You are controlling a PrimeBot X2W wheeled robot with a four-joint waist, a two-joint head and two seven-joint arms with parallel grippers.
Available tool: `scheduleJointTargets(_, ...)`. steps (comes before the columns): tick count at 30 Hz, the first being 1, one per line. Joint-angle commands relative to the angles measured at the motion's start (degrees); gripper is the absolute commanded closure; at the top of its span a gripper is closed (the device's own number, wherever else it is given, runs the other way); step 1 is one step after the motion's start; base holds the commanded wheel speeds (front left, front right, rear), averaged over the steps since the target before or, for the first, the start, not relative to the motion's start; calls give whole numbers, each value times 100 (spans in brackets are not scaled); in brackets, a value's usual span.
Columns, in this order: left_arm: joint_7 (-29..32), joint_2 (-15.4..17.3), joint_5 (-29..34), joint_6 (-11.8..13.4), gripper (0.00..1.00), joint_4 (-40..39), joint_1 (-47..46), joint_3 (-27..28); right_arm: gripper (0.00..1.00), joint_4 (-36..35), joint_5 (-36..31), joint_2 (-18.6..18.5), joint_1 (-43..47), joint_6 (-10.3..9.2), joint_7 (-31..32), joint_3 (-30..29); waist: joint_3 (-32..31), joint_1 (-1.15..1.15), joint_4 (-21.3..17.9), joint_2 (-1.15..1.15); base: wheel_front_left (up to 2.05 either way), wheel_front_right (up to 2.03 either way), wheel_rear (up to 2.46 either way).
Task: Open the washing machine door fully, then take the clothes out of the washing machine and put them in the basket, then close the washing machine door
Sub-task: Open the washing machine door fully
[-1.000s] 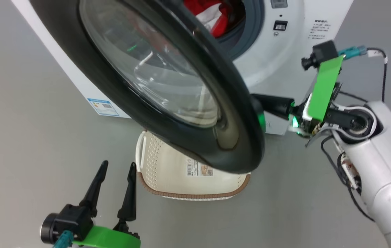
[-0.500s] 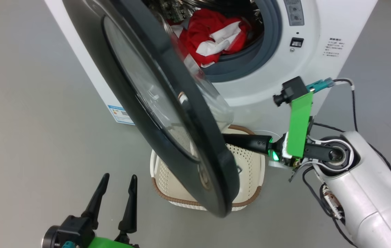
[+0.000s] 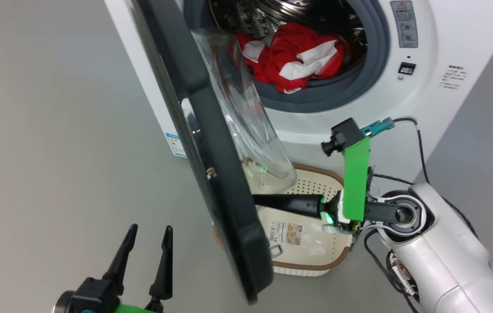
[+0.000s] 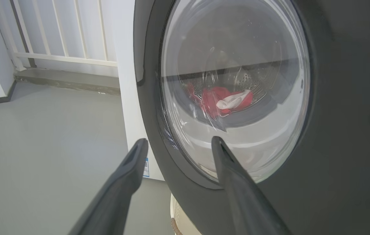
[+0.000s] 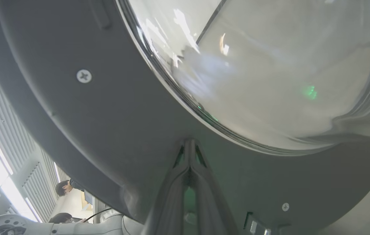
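The washing machine door stands out from the white washing machine, edge-on in the head view, its glass bowl bulging toward the drum. Red and white clothes lie inside the drum. My right gripper is shut, and its tips press the door's inner face just below the glass bowl. My left gripper hangs open at the lower left, in front of the door's outer face, holding nothing. Through the window the clothes show. The basket sits on the floor below the door.
Grey floor spreads to the left of the machine. A white railing and wall stand behind the machine's left side. Two people are in the background of the right wrist view, beside my pale arm.
The door has swung further open, from facing the head camera to edge-on, with the shut right gripper following against its inner side. The head view has shifted too. The left gripper stays open.
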Motion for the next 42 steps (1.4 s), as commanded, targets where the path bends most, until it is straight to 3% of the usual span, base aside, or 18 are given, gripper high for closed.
scheduleJointTargets(1, -70, 87, -22, 41, 0, -167, -34, 176, 100, -217, -48, 197, 77, 10, 53, 120, -50, 0, 111, 0, 0, 0, 0)
scheduleJointTargets(16, -70, 87, -3, 101, 0, -212, 8, 277, 100, -328, -139, 434, 242, 10, 202, 219, -102, 0, 544, 0, 0, 0, 0)
scheduleJointTargets(29, -70, 87, -12, 117, 0, -205, 3, 355, 98, -342, -217, 553, 301, 10, 198, 225, -118, 0, 649, 0, 0, 0, 0)
scheduleJointTargets(32, -70, 87, -12, 117, 0, -195, 13, 374, 53, -331, -310, 513, 355, 10, 90, 186, -148, 0, 627, 0, 0, 0, 0)
scheduleJointTargets(33, -70, 87, -10, 114, 0, -190, 15, 383, 20, -326, -340, 495, 381, 10, 51, 175, -157, 0, 615, 0, 0, 0, 0)
scheduleJointTargets(34, -70, 87, -9, 111, 0, -182, 15, 394, 0, -318, -367, 473, 410, 10, 17, 167, -166, 0, 603, 0, 0, 0, 0)
scheduleJointTargets(42, -70, 87, 4, 71, 0, -99, -6, 483, 0, -289, -548, 244, 647, 10, -257, 95, -223, 0, 489, 0, 0, 0, 0)
